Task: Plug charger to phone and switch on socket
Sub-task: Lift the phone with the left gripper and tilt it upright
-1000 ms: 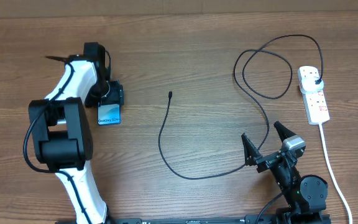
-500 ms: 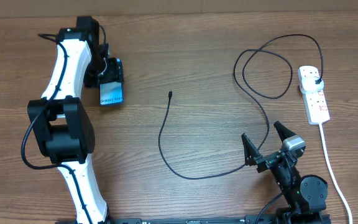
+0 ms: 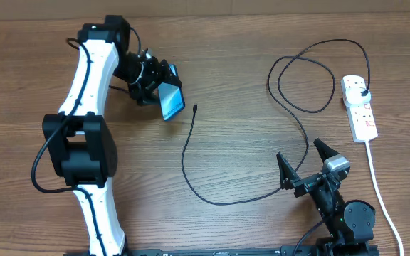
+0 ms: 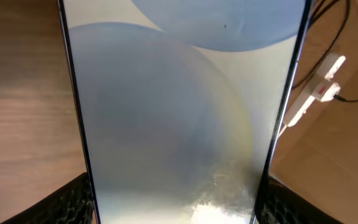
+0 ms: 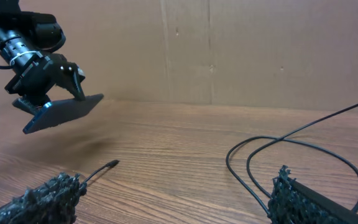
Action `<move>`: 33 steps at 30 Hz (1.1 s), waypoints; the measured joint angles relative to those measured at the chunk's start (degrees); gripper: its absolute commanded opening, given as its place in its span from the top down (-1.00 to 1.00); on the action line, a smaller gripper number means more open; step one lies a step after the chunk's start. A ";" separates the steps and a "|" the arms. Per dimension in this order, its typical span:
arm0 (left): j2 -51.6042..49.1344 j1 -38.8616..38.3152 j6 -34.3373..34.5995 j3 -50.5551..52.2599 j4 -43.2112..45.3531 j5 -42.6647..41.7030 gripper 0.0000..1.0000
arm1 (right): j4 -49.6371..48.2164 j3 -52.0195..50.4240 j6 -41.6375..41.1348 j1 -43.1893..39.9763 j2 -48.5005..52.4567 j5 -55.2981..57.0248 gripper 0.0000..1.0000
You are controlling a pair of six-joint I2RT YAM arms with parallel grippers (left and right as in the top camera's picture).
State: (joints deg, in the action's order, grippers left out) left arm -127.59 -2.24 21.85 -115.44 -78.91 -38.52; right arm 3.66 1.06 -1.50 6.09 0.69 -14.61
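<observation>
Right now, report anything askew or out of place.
Only the phone: it hangs tilted above the table in the left tool, not lying flat. The charger lies loose, plugged into the socket; nothing looks damaged.

We read this as a robotics lab bench, not a home or an office. Two robot arms, the white-and-black left arm and the black right arm, are mounted on a black rail along the bottom edge of the overhead frame. A plain cardboard screen fills the upper half of the right wrist view, standing behind the wood-grain table.
</observation>
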 measured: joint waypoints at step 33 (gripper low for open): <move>0.00 -2.67 14.25 -0.07 -13.97 -25.66 -0.14 | -0.02 0.00 0.00 0.00 0.00 0.00 -1.00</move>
State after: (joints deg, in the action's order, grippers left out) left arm -127.59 -4.91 36.10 -115.50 -92.88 -64.18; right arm 3.64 1.06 -1.50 6.09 0.69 -14.61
